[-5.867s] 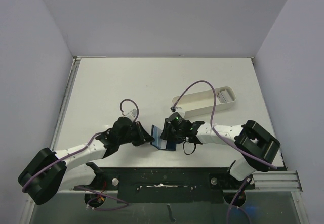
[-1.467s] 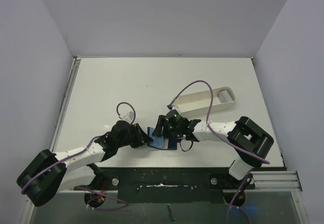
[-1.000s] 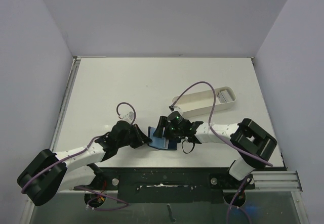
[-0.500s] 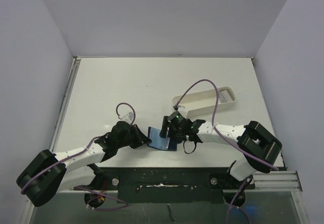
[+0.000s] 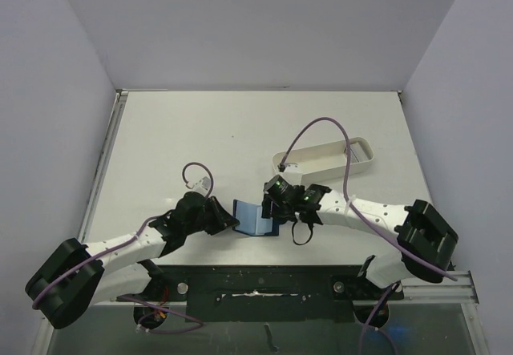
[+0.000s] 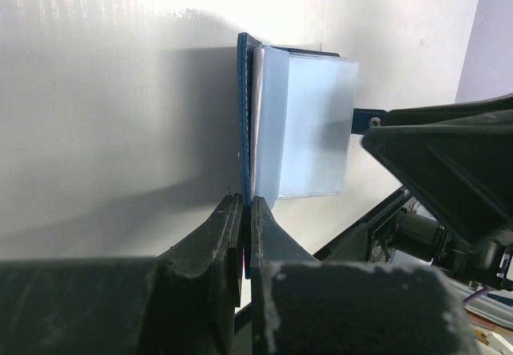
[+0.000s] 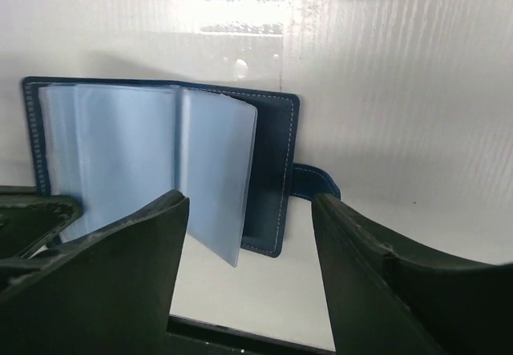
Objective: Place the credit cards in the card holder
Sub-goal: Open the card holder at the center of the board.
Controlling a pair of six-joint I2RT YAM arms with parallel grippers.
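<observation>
The card holder (image 5: 255,217) is found open on the table (image 5: 184,131), between the two grippers. Its dark blue cover is spread out, and the light blue sleeves (image 7: 120,147) inside are partly raised from it, like the pages of a book. The snap tab (image 7: 314,183) is seen sticking out from the right side of the card holder, low over the table.

The left gripper (image 6: 247,209) is placed at the left side of the card holder. Its jaws are closed tightly on the edge of the dark blue cover, so the card holder is gripped there. In the left wrist view only a thin slit is left between the fingers (image 6: 216,235).

The right gripper (image 7: 250,211) is held just at the right side of the card holder. Its jaws are spread wide and nothing is gripped between them. The sleeves and the tab are seen through the gap, but contact with either finger cannot be made out.

A long white tray (image 5: 369,148) is seen behind the card holder and to its right, well apart from it. What lies inside the tray cannot be told.
</observation>
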